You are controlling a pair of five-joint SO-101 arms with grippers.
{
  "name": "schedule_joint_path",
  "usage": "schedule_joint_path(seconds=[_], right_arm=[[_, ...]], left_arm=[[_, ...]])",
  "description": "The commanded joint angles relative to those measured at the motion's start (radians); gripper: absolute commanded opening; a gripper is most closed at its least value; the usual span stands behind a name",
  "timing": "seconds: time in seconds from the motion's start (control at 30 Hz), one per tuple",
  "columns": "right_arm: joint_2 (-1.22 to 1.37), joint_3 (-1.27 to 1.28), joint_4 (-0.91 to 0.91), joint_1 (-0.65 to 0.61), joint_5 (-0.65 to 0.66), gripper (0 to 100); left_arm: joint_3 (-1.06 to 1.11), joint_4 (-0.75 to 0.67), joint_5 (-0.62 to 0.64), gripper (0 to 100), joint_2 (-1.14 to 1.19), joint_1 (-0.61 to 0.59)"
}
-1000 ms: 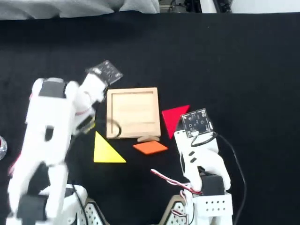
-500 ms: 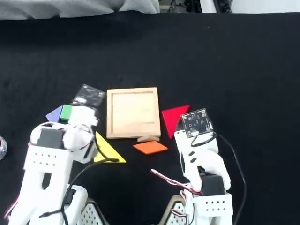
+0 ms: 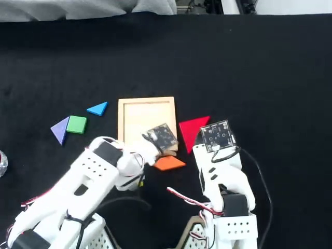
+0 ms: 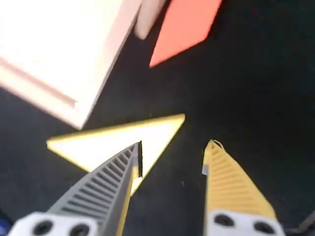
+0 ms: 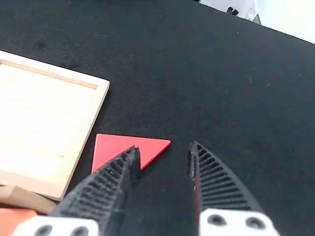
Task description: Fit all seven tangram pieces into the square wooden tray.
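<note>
Left end effector (image 4: 174, 145) half open, empty, low over the tabletop (image 4: 256, 73). Yellow triangle (image 4: 108, 140) under one finger, contact unclear. Wooden tray (image 4: 59, 49) and orange piece (image 4: 184, 24) just ahead of the tips. Right end effector (image 5: 163, 148) part open too, holding nothing. Red triangle (image 5: 110, 145) at one fingertip, tray just past it.

No legible text, label or number anywhere
</note>
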Motion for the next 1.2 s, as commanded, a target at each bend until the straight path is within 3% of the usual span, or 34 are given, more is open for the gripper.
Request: schedule_joint_path(seconds=[0.0, 0.17, 0.33, 0.5, 0.73, 0.87, 1.17], right_arm=[[0.114, -0.004, -0.025, 0.012, -0.003, 17.0], [0.114, -0.004, -0.025, 0.012, -0.002, 17.0], [0.114, -0.004, -0.021, 0.012, -0.002, 17.0], [0.114, -0.004, -0.02, 0.012, -0.002, 17.0], [0.114, -0.004, -0.02, 0.012, -0.002, 17.0], [0.114, 0.004, -0.025, 0.012, -0.002, 17.0], [0.114, 0.005, -0.025, 0.011, -0.002, 17.0]], left_arm=[[0.012, -0.068, -0.035, 21, 0.003, 0.019], [0.016, -0.071, -0.041, 21, 0.012, 0.019], [0.064, -0.087, -0.153, 21, 0.014, 0.03], [0.099, -0.1, -0.18, 21, 0.012, 0.041], [0.119, -0.221, -0.222, 21, 0.012, -0.002], [0.13, -0.219, -0.275, 21, 0.014, -0.004], [0.147, -0.222, -0.471, 21, 0.014, -0.145]])
